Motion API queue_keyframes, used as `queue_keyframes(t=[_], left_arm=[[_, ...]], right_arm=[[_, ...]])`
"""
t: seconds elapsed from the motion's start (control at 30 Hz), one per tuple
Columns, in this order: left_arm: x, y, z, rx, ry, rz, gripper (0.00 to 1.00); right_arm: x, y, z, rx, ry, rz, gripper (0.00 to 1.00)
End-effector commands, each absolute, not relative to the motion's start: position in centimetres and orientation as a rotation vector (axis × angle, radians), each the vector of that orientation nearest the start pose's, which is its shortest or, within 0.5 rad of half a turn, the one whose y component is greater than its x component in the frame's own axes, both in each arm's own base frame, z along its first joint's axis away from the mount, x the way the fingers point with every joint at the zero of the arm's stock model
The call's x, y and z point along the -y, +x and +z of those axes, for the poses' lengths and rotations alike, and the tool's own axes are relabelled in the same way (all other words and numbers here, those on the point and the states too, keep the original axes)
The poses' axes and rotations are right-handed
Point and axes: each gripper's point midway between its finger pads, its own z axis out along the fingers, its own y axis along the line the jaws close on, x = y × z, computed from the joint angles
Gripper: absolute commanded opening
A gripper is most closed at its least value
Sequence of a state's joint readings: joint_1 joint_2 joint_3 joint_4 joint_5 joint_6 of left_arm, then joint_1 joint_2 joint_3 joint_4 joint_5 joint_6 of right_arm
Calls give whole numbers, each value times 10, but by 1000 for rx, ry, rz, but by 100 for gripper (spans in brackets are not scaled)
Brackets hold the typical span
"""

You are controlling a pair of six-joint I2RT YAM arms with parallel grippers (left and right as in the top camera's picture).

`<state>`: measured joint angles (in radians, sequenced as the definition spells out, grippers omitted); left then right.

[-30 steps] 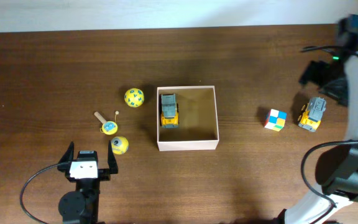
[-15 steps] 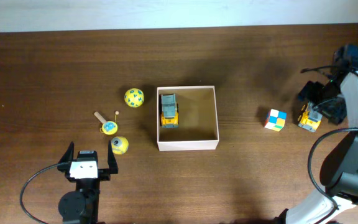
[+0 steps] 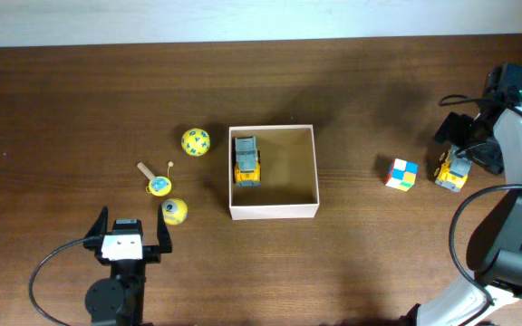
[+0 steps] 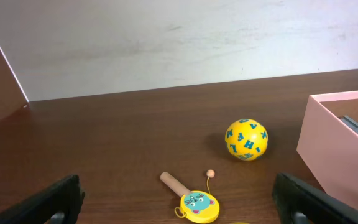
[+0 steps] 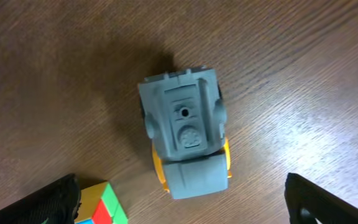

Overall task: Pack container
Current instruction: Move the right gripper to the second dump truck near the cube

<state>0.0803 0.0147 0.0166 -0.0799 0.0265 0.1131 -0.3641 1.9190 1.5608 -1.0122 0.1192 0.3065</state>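
The square, shallow cardboard box with pale pink walls (image 3: 274, 212) was pictured mid-table, with one yellow-and-grey toy truck (image 3: 246, 160) laid inside along its left wall. A second truck (image 3: 449, 174) and one multicoloured puzzle cube (image 3: 401, 173) were set to its right. To its left were a lettered yellow ball (image 3: 196, 141), a second yellow ball (image 3: 174, 212) and one yellow drum rattle (image 3: 159, 186). The right gripper (image 3: 465, 149) was held spread wide over the second truck, untouching. The left gripper (image 3: 130, 228) was likewise held apart, empty.

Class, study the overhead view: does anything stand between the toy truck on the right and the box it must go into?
Yes: the colored cube sits between that truck and the container, roughly on the straight path. Nothing else lies there.
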Motion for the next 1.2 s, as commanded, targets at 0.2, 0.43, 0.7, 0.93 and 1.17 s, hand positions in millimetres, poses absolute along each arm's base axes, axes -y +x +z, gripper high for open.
queue_keyframes(t=[0.2,0.43,0.7,0.93,1.17], left_arm=[[-13,246,156,-1653,71,126,99],[-13,246,156,-1653,71,126,99],[-13,246,156,-1653,71,126,99],[-13,246,156,-1653,71,126,99],[-13,246,156,-1653,71,126,99]], right_arm=[[168,369,86,-2797,977,-216,96],[169,371,72,-2817,984,-216,95],[169,381,58,-2814,985,-176,93],[176,382,57,-2792,1007,-157,93],[179,374,43,-2793,1043,-139,93]])
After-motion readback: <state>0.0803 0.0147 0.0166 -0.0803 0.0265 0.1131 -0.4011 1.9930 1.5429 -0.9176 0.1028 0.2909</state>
